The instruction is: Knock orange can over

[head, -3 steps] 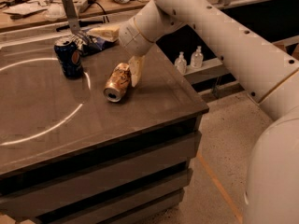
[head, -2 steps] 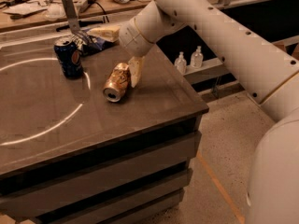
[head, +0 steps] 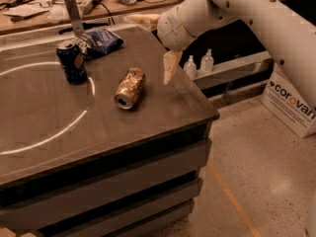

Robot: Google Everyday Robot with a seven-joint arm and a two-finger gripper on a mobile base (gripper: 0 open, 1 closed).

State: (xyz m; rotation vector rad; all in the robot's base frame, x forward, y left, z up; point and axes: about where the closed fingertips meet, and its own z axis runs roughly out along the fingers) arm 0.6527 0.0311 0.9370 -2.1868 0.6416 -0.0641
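Observation:
The orange can [head: 129,88] lies on its side near the middle of the dark table [head: 163,112], its silver top facing the front. My gripper [head: 157,43] hangs over the table's right part, a little right of the can and not touching it. It is open and empty. One cream finger [head: 170,66] points down beside the can and the other [head: 143,20] points left, farther back.
A dark blue Pepsi can [head: 72,61] stands upright to the left of the orange can. A blue snack bag [head: 101,39] lies behind it. The table's right edge is close to the gripper. Two small bottles [head: 198,63] stand on a shelf beyond, and a cardboard box [head: 291,102] is on the floor.
My gripper has moved right, away from the fallen orange can that its lower finger was touching. The can still lies on its side slightly farther right.

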